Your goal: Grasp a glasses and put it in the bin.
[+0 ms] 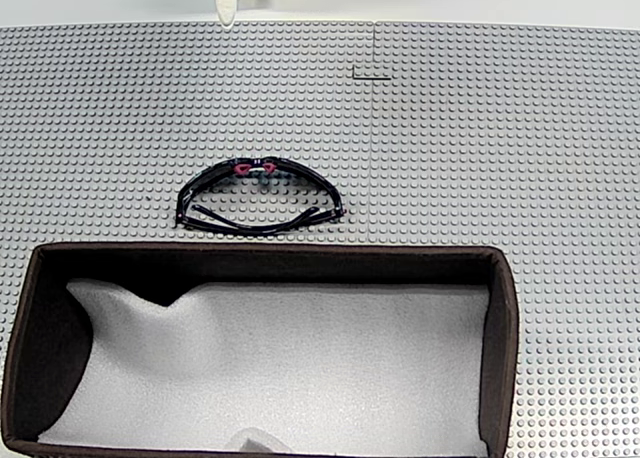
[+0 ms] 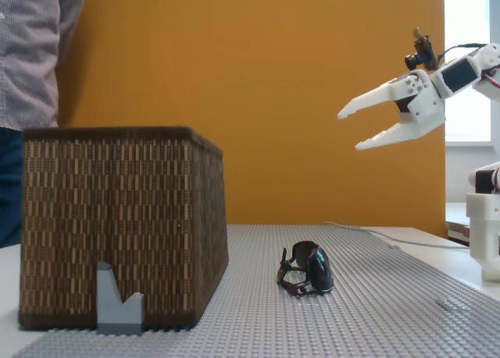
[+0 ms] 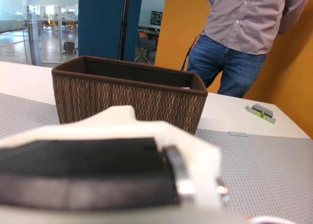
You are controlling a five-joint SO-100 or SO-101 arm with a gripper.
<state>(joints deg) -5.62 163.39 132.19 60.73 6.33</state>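
Observation:
The glasses (image 1: pixel 260 199) lie folded on the grey studded baseplate, just beyond the bin's far wall in a fixed view. In the side-on fixed view the glasses (image 2: pixel 306 272) rest to the right of the bin (image 2: pixel 117 217). The bin (image 1: pixel 270 250) has dark brown woven walls and white foam inside. My gripper (image 2: pixel 350 130) hangs high above and to the right of the glasses, open, with nothing between its fingers. One white finger (image 1: pixel 226 3) pokes in at the top edge. In the wrist view my gripper's black and white body fills the foreground, with the bin (image 3: pixel 127 97) beyond it.
A person (image 2: pixel 31 61) stands behind the bin, also the person (image 3: pixel 244 38) in the wrist view. A small grey brick piece (image 2: pixel 117 303) stands against the bin's near wall. Loose grey and green bricks (image 3: pixel 261 112) lie on the white table. The arm's base (image 2: pixel 488 233) stands at the right.

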